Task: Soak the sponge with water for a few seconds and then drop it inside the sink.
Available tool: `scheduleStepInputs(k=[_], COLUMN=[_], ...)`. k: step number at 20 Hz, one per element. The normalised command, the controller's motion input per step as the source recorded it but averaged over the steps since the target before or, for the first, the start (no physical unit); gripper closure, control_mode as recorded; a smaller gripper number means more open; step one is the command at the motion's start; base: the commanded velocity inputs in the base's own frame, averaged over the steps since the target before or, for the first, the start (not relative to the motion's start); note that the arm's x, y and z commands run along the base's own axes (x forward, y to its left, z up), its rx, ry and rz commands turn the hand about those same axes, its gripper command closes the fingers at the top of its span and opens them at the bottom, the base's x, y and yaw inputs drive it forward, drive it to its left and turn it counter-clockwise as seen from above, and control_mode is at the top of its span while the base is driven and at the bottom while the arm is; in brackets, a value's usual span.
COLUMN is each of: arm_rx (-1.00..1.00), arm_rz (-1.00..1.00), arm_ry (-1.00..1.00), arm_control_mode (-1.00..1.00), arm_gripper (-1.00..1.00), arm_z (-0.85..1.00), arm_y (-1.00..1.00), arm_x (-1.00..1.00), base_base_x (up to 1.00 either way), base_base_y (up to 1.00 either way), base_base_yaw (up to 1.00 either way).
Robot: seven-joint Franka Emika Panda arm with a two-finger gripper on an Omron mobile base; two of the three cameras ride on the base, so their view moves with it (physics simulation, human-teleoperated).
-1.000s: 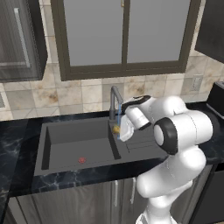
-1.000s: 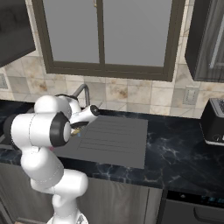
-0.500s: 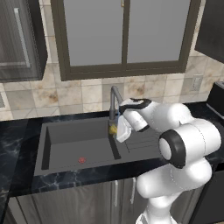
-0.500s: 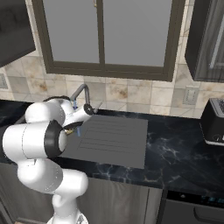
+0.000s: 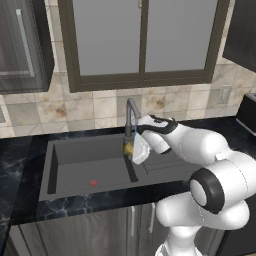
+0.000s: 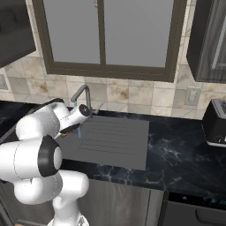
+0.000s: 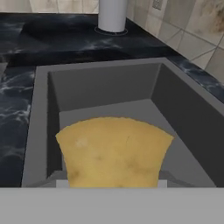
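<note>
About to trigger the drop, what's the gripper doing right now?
Gripper: shut on the sponge, held over the sink basin beneath the faucet.

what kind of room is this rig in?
A rendered home kitchen, by the look of it: a dark grey sink with gooseneck faucet set in a black marbled countertop, a tiled backsplash under a window, and a toaster at the right.

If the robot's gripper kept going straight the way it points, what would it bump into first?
Probably the floor of the dark grey sink. The gripper, shut on the small yellow-tan sponge, points down into the basin with nothing between, though depth is hard to judge.
</note>
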Motion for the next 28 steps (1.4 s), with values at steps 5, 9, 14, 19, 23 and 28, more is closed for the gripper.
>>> scheduleStepInputs(k=[5,9,14,19,23,28], arm_rx=[0.00,-0.03,-0.05,-0.02,0.00,0.00], arm_rz=[-0.07,-0.14,-0.19,-0.20,-0.21,-0.24], arm_ry=[0.03,0.06,0.09,0.14,0.17,0.21], arm_control_mode=[-1.00,-1.00,-1.00,-1.00,-1.00,-1.00], arm_gripper=[1.00,1.00,1.00,1.00,1.00,1.00], arm_z=[0.17,0.11,0.06,0.00,0.00,0.00], arm_y=[0.20,0.36,0.46,0.44,0.35,0.19], arm_x=[-0.13,0.00,0.00,0.00,0.00,0.08], base_base_x=[0.00,0.00,0.00,0.00,0.00,0.00], base_base_y=[0.00,0.00,0.00,0.00,0.00,0.00], base_base_yaw=[0.00,0.00,0.00,0.00,0.00,0.00])
